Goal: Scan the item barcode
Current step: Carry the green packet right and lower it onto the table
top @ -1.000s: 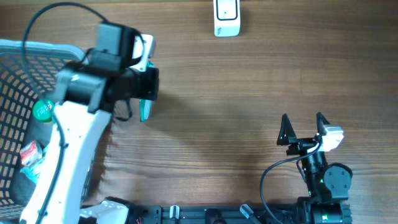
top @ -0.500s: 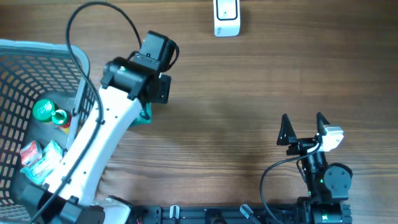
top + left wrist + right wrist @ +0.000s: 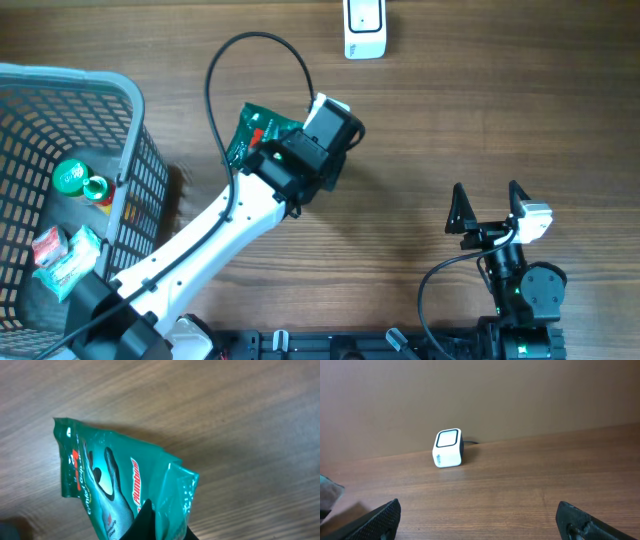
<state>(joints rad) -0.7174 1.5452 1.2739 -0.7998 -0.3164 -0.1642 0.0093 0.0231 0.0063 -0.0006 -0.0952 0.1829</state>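
The item is a green plastic packet [image 3: 258,130] printed with a grey glove [image 3: 112,480]. It hangs over the table's middle-left with my left gripper [image 3: 161,524] shut on its lower edge. In the overhead view the wrist covers those fingers. No barcode shows on the face toward the camera. The white box scanner [image 3: 365,30] stands at the table's far edge, and it also appears in the right wrist view as the scanner [image 3: 447,448], window facing up. My right gripper [image 3: 490,205] rests near the front right, open and holding nothing [image 3: 480,520].
A grey mesh basket [image 3: 132,120] stands at the left edge. Inside it lie a green-capped bottle [image 3: 70,177] and some snack packets [image 3: 60,255]. Bare wooden tabletop lies between the packet and the scanner.
My left arm has swung from beside the basket rightward toward the table's middle, carrying the green packet. The right arm has not moved.
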